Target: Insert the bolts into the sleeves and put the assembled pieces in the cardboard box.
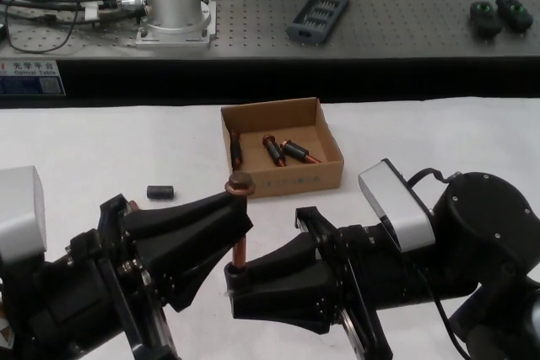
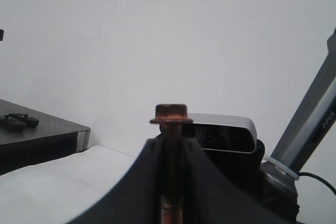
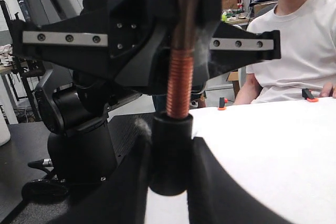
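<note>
Left gripper [image 2: 171,153] is closed tight on the bolt [image 2: 170,115], which I hold upright, head on top. Right gripper [image 1: 232,284] is clamped on a black sleeve [image 3: 170,156] directly beneath, with the threaded tip just entering its mouth. Both sit above the bench, near the cardboard box [image 1: 291,180], which holds three assembled pieces [image 1: 274,150]. A loose sleeve [image 1: 159,192] lies to the box's left.

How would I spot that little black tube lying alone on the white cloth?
Find the cardboard box on the white bench. Just outside it, toward the left arm, lies a short black sleeve. Unlike the pieces in the box, it has no copper bolt.
</note>
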You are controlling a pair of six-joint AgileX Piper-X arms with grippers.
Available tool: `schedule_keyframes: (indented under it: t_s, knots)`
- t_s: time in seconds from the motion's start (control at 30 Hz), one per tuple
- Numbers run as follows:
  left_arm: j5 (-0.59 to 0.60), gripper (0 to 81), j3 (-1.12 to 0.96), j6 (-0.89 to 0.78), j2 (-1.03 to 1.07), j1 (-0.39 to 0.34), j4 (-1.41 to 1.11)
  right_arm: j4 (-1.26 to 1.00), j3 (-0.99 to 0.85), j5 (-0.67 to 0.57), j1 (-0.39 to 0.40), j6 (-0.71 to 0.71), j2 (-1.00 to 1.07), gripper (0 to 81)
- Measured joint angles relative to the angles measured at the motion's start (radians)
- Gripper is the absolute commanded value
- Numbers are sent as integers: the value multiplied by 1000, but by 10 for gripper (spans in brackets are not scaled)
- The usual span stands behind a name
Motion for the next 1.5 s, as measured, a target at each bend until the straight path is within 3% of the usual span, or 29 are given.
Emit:
schedule_keyframes:
  t_s: [0.9, 1.5]
  knots:
    - [-22, 6, 8, -49, -5, 0, -17, -92, 2, -23, -15, 104, 9, 66]
    - [7, 6, -6, -185, -5, 0, 3, -100, 2, -61, -17, 111, 9, 66]
